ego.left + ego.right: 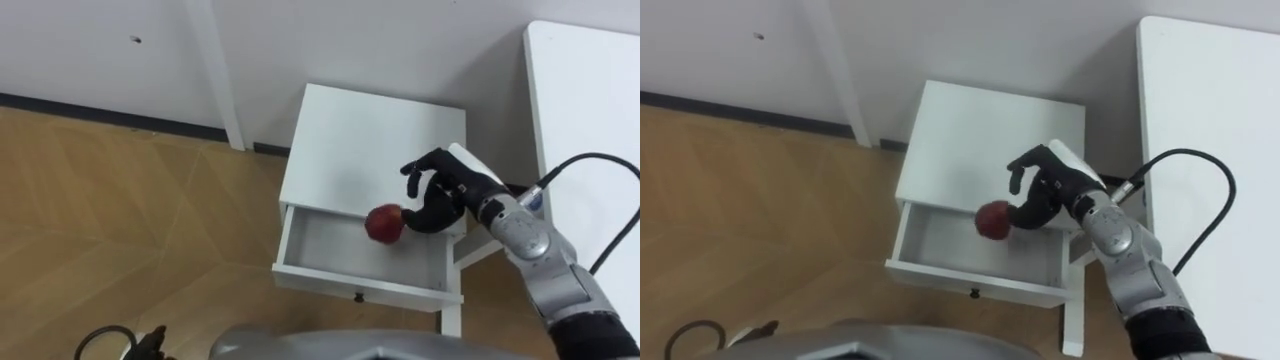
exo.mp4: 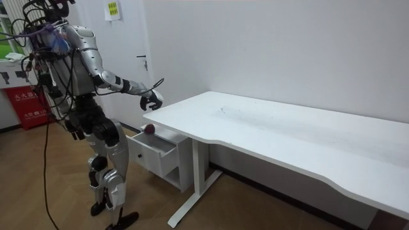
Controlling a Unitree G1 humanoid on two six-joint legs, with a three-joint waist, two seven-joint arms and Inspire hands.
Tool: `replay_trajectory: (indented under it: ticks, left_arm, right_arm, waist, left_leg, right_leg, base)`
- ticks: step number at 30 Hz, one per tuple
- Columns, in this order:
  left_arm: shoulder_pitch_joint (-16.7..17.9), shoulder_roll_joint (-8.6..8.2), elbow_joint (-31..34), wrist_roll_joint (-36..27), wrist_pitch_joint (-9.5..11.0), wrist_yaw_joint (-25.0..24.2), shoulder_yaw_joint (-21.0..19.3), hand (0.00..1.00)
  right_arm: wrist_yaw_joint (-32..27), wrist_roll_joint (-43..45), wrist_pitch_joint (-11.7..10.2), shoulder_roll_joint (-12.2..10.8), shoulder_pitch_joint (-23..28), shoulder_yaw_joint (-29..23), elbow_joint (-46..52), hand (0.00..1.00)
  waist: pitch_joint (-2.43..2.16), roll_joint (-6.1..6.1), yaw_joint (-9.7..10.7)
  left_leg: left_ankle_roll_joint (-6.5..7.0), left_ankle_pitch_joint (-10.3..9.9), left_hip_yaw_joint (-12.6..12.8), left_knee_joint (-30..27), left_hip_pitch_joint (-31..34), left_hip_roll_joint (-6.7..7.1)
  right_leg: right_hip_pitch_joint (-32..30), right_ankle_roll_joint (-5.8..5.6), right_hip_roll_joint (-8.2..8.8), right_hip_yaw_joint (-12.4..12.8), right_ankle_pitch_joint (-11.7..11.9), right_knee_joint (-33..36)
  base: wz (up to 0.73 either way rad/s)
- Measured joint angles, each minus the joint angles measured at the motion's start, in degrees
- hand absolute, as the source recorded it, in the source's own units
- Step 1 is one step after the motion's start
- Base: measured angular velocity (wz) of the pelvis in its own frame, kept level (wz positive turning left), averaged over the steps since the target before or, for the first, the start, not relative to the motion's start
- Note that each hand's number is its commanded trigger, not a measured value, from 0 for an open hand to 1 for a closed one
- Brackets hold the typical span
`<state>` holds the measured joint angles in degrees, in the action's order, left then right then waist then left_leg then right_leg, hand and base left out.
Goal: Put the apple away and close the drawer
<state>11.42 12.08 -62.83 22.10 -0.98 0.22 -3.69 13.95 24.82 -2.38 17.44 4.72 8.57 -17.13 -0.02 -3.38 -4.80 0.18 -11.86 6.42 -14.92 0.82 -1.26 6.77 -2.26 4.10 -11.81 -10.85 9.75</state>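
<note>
A red apple (image 1: 384, 224) is over the back right part of the open white drawer (image 1: 330, 250) of a small white cabinet (image 1: 350, 140). My right hand (image 1: 440, 195) hovers just right of it, just starting to open, with fingers loosely curved and nothing between them. In the room view the apple (image 2: 149, 130) sits well below the hand (image 2: 152, 100), at the level of the drawer (image 2: 153, 150); whether it rests on the drawer's bottom I cannot tell. I stand upright in front of the cabinet with my right arm stretched out.
A large white desk (image 1: 590, 120) stands right of the cabinet, its leg (image 2: 192, 185) close to the drawer. The drawer front has a small dark knob (image 1: 358, 297). Wooden floor (image 1: 120, 220) lies to the left, and a white wall behind.
</note>
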Motion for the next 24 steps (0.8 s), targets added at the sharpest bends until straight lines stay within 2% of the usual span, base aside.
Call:
replay_trajectory:
  ticks: [6, 12, 15, 20, 22, 24]
  left_arm:
    - [-0.05, 0.00, -0.03, -0.03, -0.01, -0.01, 0.00, 0.00]
    - [-0.11, -0.04, -0.04, -0.03, -0.06, 0.15, -0.01, 0.00]
    - [-0.10, -0.18, -0.09, -0.07, -0.07, 0.44, 0.15, 0.00]
    - [0.35, -0.48, 0.78, 0.02, -0.08, 1.70, 0.54, 0.00]
    - [1.41, -0.56, 1.53, 0.07, -0.08, 2.11, 0.52, 0.00]
    - [2.09, -0.61, 2.20, 0.08, 0.05, 2.79, 0.40, 0.00]
  right_arm:
    - [0.00, 0.19, 0.01, -0.17, 0.58, 0.32, -0.02, 0.00]
    - [-0.15, 0.54, 0.02, -0.85, 2.25, 0.33, -1.58, 0.00]
    - [-0.38, 0.44, -0.02, -1.98, 2.43, 0.34, -4.61, 0.00]
    - [-1.93, 0.16, -0.08, -2.25, 2.83, 0.30, -7.37, 0.00]
    - [-3.48, -1.47, -0.21, -2.32, 2.84, -0.02, -12.07, 0.00]
    - [-4.69, -2.90, -0.37, -3.18, 2.77, -1.22, -15.99, 0.00]
  waist:
    - [0.00, -0.11, 0.02]
    - [0.22, -0.04, 0.11]
    - [0.36, 0.14, 0.13]
    - [0.53, 0.50, 0.59]
    - [0.41, 0.49, 1.41]
    - [0.37, 0.43, 1.37]
  left_leg:
    - [0.00, 0.00, -0.46, 0.12, -0.10, 0.04]
    - [-0.01, -0.01, -0.72, 0.23, -0.35, 0.10]
    - [-0.01, -0.02, -0.76, 0.16, -0.33, 0.11]
    - [-0.01, -0.02, -1.04, 0.03, -0.14, 0.17]
    - [0.01, -0.01, -2.10, -0.23, -0.43, 0.45]
    - [0.03, 0.00, -2.00, -0.02, -0.46, 0.49]
  right_leg:
    - [0.34, 0.00, 0.03, -0.97, 0.00, -0.02]
    - [0.74, -0.01, 0.04, -1.11, 0.00, -0.10]
    - [0.76, -0.01, 0.03, -1.12, 0.00, -0.12]
    - [0.82, -0.01, 0.05, -1.41, 0.00, -0.16]
    - [1.68, -0.02, 0.13, -1.69, -0.01, -0.18]
    - [1.49, -0.02, 0.13, -1.11, -0.01, -0.23]
  base:
    - [0.04]
    - [0.02]
    - [0.00]
    - [0.02]
    - [0.21]
    - [0.00]
